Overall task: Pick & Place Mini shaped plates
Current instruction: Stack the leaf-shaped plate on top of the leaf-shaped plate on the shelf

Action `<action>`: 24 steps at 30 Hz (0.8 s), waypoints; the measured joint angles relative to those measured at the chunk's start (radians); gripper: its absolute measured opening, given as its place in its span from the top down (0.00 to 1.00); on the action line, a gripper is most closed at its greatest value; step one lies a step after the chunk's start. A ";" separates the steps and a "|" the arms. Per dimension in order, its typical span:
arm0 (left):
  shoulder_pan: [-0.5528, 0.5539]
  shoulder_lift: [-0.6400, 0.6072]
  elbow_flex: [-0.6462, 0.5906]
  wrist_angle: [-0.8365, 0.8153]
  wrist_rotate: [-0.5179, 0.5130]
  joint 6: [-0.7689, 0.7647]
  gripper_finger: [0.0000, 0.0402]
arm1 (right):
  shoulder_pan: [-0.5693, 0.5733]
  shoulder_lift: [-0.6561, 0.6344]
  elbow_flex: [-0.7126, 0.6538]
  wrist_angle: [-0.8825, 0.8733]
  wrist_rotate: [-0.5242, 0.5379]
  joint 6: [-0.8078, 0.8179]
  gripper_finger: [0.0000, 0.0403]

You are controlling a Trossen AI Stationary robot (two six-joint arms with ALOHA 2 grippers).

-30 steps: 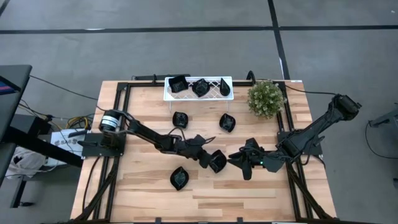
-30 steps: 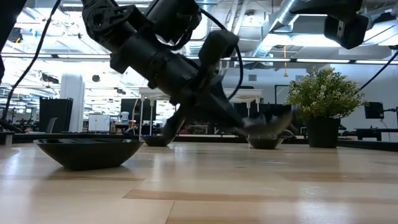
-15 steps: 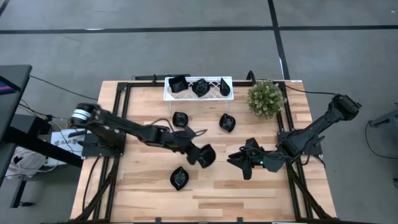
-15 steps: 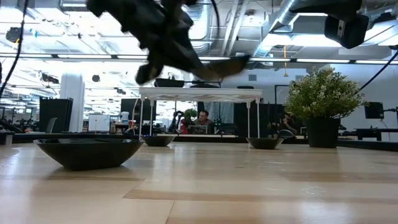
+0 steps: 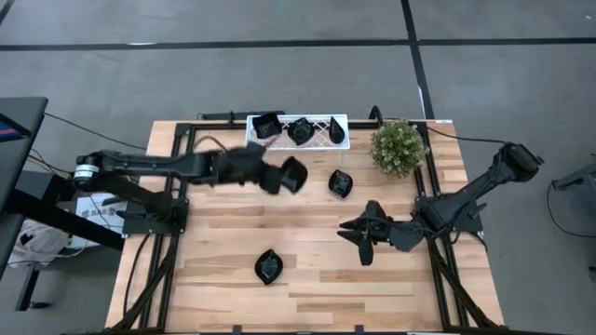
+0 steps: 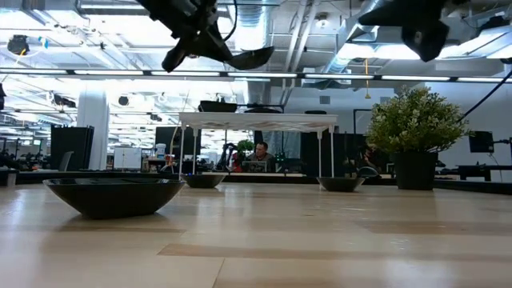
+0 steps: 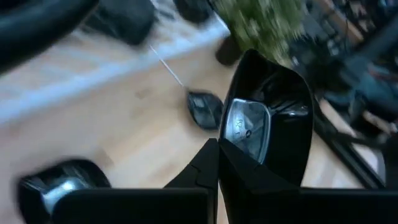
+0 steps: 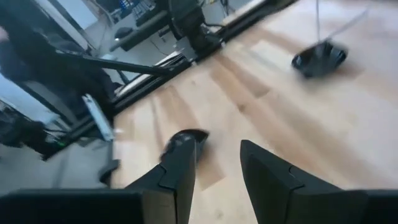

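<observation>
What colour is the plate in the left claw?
Glossy black plate, clearest in the left wrist view.

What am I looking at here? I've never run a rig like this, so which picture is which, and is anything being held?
Two dark robot arms work at a wooden table. One picture looks straight down, one sits at table height, and two ride on the wrists. The left gripper is shut on a black mini plate, held in the air near the white lattice tray, which already holds three plates. The right gripper is open and empty above the table. Loose plates lie on the wood, such as one near the front. A potted plant stands beside the tray.
</observation>
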 joint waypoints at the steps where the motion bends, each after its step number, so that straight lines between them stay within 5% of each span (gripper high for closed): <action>1: 0.029 -0.005 0.009 -0.005 0.004 0.013 0.98 | -0.015 0.000 0.000 0.001 0.001 -0.039 0.70; 9: 0.198 0.053 0.202 -0.072 0.009 0.133 0.99 | -0.172 -0.001 0.000 0.015 0.002 -0.256 0.70; 17: 0.257 0.276 0.494 -0.233 0.003 0.216 0.99 | -0.289 -0.001 0.000 0.008 0.000 -0.387 0.70; 24: 0.326 0.383 0.535 -0.259 0.069 0.264 0.99 | -0.316 0.000 0.000 -0.064 -0.008 -0.401 0.70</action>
